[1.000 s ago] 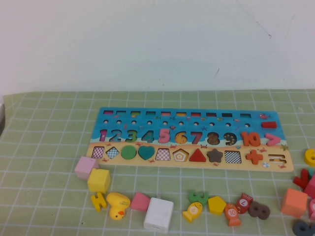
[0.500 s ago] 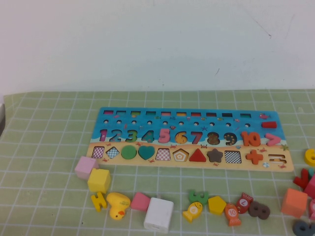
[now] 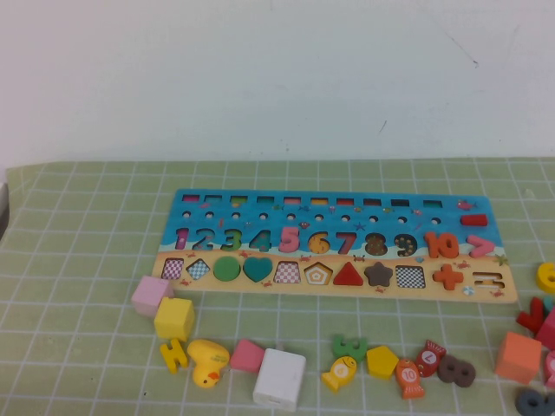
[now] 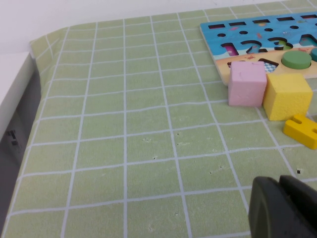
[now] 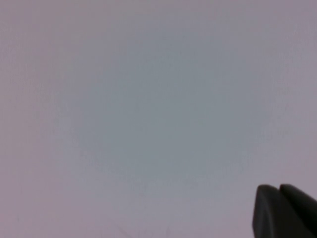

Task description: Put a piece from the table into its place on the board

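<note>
A plain white wall (image 3: 277,78) is rising behind the bench (image 3: 87,260), which is wearing a pale green cloth ruled in white squares. Soft, even light is falling across both, casting faint shadows.

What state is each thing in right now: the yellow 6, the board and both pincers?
Yellow 6: flat on the mat, off the board, partly cut off at the view's right edge.
Board: flat on the mat; its 6 slot looks unfilled.
Left pincer: shut, empty, above the mat near the pink cube.
Right pincer: shut, empty, facing a blank surface.
</note>
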